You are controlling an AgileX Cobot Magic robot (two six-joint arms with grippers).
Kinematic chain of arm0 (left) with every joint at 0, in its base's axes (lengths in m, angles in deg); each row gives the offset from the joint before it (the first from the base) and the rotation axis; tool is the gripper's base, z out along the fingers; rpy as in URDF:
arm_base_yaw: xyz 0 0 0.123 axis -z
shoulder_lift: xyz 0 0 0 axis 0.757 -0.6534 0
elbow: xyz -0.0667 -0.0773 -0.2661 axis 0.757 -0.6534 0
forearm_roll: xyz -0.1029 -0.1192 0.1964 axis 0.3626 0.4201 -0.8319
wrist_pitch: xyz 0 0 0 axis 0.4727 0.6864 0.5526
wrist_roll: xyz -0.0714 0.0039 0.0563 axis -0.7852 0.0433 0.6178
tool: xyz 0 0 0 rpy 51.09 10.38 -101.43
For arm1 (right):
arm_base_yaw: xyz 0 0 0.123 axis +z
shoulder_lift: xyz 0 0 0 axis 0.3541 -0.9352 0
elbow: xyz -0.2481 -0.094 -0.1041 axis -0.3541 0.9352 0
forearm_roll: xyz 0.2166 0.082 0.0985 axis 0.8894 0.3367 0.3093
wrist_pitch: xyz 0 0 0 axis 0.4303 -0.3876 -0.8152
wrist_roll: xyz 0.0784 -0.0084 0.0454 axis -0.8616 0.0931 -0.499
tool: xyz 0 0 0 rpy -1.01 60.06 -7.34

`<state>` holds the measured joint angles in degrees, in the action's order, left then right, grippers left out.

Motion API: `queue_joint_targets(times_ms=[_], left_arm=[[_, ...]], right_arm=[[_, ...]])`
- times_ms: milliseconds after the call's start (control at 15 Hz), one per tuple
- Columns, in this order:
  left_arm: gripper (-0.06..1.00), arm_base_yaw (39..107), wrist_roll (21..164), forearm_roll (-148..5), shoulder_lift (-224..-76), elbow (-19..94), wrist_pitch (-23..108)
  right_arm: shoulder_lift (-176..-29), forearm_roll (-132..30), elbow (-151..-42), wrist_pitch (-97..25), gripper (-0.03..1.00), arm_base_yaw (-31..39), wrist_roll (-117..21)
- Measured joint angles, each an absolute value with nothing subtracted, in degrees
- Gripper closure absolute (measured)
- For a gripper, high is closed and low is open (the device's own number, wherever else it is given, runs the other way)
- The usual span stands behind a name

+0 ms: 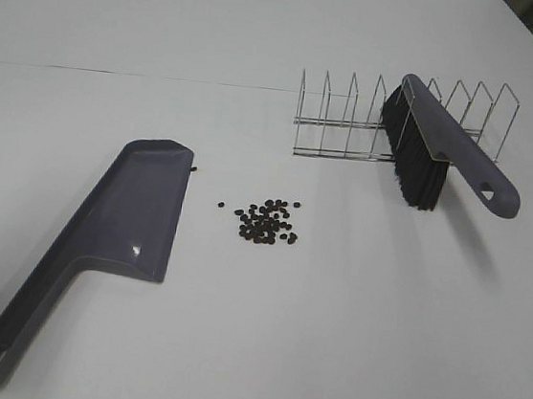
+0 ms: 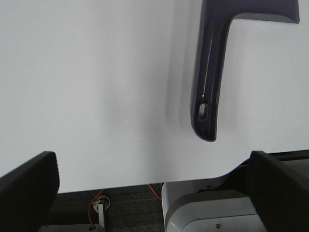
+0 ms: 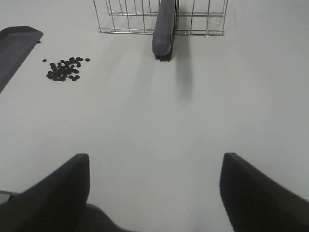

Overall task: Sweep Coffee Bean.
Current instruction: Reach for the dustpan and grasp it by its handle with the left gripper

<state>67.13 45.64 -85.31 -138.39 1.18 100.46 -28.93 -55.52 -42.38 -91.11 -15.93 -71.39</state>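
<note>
**A:** Where do we have the beans?

**B:** We see the beans (image 1: 267,221) in one loose heap just below the middle of the high view, lying on the white worktop (image 1: 375,347). Nothing touches them. A stray bean (image 1: 193,167) lies apart from the heap, up and to the left, just beside the dustpan's far corner.

**A:** And the dustpan itself?

**B:** The grey dustpan (image 1: 135,209) lies flat at the left of the frame. Its long side faces the heap, near it but not touching. Its handle runs down to the lower left corner and ends in a hang hole.

**A:** What do we find on the other side?

**B:** At the upper right stands a wire rack (image 1: 352,123). The brush (image 1: 436,151) leans through it, black bristles downward, and its grey handle points toward the right edge. It is well apart from the heap.

**A:** How do we read the grippers?

**B:** Neither shows in the high view, so we go by the wrist views. The left gripper (image 2: 154,193) is spread wide with nothing between its fingers (image 2: 26,186). It hangs over the worktop's edge, near the end of the dustpan's handle. The right gripper (image 3: 154,193) is also spread wide and holds nothing. Its fingers (image 3: 263,193) stand over bare worktop, with the rack, the brush and the heap ahead of them.
</note>
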Motion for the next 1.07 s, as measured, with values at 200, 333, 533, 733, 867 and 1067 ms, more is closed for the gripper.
queue_joint_targets(times_ms=[200,333,533,733,867,1067], left_arm=[[-0.01,73.0,40.6,-86.7,-146.1,1.2,94.3],[-0.01,73.8,39.8,-86.2,-152.3,1.2,88.5],[-0.01,74.0,42.1,-83.4,-159.8,1.2,85.1],[-0.01,74.0,42.4,-83.4,-165.3,1.2,80.6],[-0.01,74.0,42.4,-83.1,-169.6,1.2,77.5],[0.07,73.8,42.4,-83.0,-173.7,1.2,75.4]], right_arm=[[-28.9,-55.5,-42.4,-91.1,0.32,-15.9,-71.4],[-28.9,-55.5,-42.4,-91.1,0.32,-15.9,-71.4],[-28.9,-55.5,-42.4,-91.1,0.32,-15.9,-71.4],[-28.9,-55.5,-42.4,-91.1,0.32,-15.9,-71.4],[-28.9,-55.5,-42.4,-91.1,0.32,-15.9,-71.4],[-28.9,-55.5,-42.4,-91.1,0.32,-15.9,-71.4]])
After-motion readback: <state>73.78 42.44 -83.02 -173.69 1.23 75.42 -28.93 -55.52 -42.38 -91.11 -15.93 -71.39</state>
